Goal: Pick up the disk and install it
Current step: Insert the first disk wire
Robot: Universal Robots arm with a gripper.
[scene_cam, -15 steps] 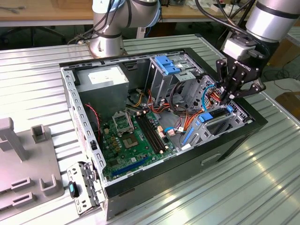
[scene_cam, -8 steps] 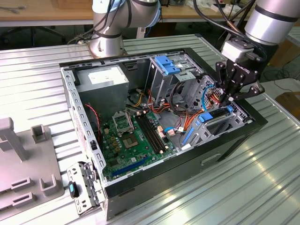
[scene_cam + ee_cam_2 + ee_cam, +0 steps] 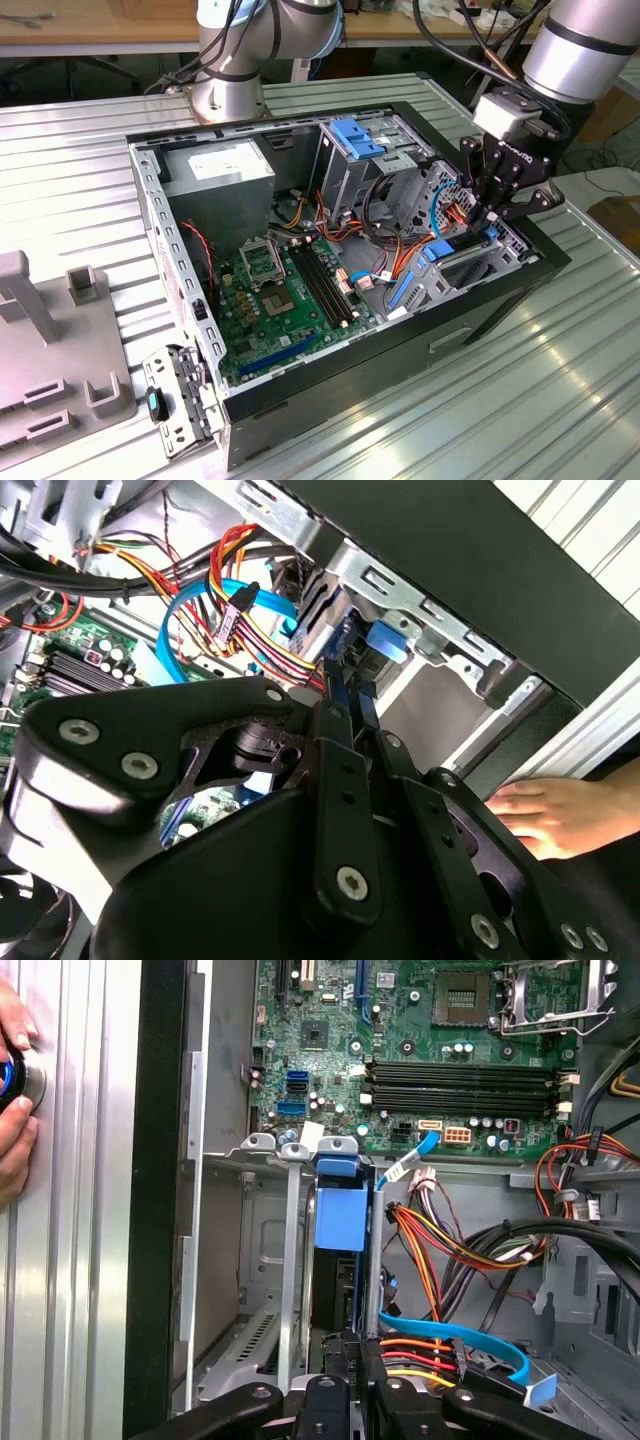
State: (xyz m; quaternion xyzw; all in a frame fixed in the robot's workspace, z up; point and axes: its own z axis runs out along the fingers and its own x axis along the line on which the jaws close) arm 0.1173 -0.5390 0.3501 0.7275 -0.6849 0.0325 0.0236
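Exterior view first: open computer case point(image 3: 190, 300) lies on a ribbed metal table point(image 3: 450, 420); green board point(image 3: 275, 300) in the bottom, grey power box point(image 3: 220, 170) at the back; black gripper point(image 3: 490, 215) hangs over the case's corner on the exterior view's right, tips down by a blue piece, prob. the disk point(image 3: 462, 243), which sits edge-up in a metal bay point(image 3: 470, 265) w/ orange and blue cables point(image 3: 440, 215) close by; can't tell from here if the tips pinch it.

Second wrist view: gripper point(image 3: 345, 685) fingers point(image 3: 340, 770) look nearly together, tips at a thin blue edge of the disk point(image 3: 385, 640) inside the metal bay point(image 3: 440, 630); can't tell if they truly hold it; a hand point(image 3: 560, 815) rests outside the case.

First wrist view: disk point(image 3: 340, 1220) stands upright between silver rails point(image 3: 290, 1260), its blue part on show; gripper point(image 3: 350, 1345) is right at its near end; coloured wires point(image 3: 440, 1250) beside it; green board point(image 3: 420, 1050) farther off; a hand point(image 3: 15, 1110) presses on a round thing point(image 3: 25, 1080) on the table point(image 3: 70, 1260) outside the case.
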